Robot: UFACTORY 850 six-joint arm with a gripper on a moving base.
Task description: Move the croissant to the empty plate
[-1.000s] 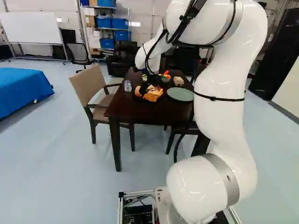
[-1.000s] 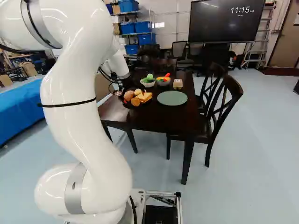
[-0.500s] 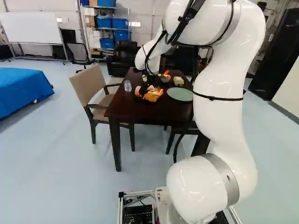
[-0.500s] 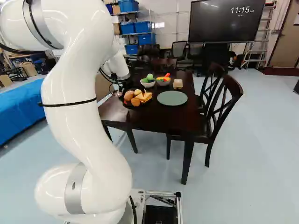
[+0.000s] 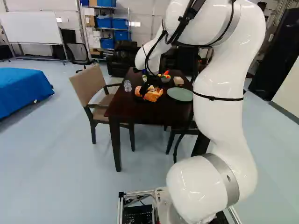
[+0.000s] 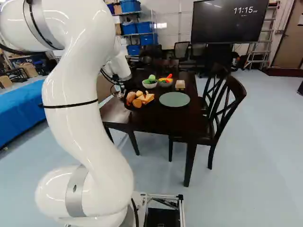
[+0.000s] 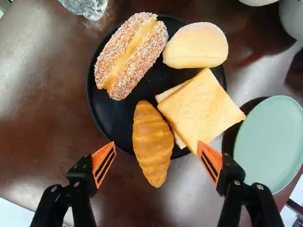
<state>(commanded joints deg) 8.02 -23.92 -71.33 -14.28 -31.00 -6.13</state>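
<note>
Croissant (image 7: 152, 144) lies ahead of and between the spread, empty jaws, jutting over the rim of the black plate (image 7: 113, 113). Closing could drag the bread slices (image 7: 201, 109) along, since one finger (image 7: 213, 157) seems nearly against them; an off-centre grip might roll the croissant away.

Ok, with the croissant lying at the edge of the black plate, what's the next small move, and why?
I'd probably lower the gripper a little over the croissant, biased slightly away from the bread slices. Its fingers stand open, in line with either side of the croissant, but one fingertip appears right by the slices' corner and could catch it.
</note>
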